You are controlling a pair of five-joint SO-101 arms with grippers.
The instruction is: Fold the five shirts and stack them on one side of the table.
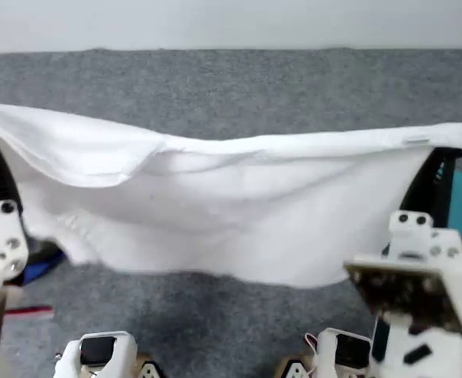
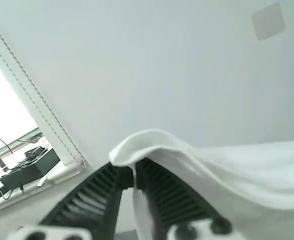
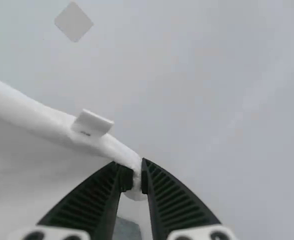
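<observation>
- The left claw [image 2: 132,173], nearest its own camera, was pressed together on a bunched corner of the white shirt [image 1: 231,213], with cloth spilling over its black ribbed fingers.
- The right claw [image 3: 133,176] was likewise pinching the shirt, on the top hem just beside the small sewn label [image 3: 91,123].
- The shirt hung in the air between the two claws. Its top hem was stretched almost straight with a slight sag mid-way, and its body draped down over the grey counter [image 1: 238,87]. Whether the lower hem touched the counter could not be told.
- The step in hand looked like spreading the shirt out before laying it flat for a first fold.
- Doing that well would call for both claws level and the hem taut. The lower hem should land first so the cloth rolls out smooth.
- The corner away from the label looked gathered, so creases seemed likeliest there.
- The pinch at the label end looked thin and could slip under a hard pull.
- Two arm bases [image 1: 101,350] sat just below the shirt's lower hem.
- A blue object [image 1: 38,268] peeked from under the shirt's unlabelled end, with a red wire [image 1: 30,313] near it.
- A teal thing [image 1: 460,201] stood just past the label end. Any of these might snag the cloth on the way down.
</observation>
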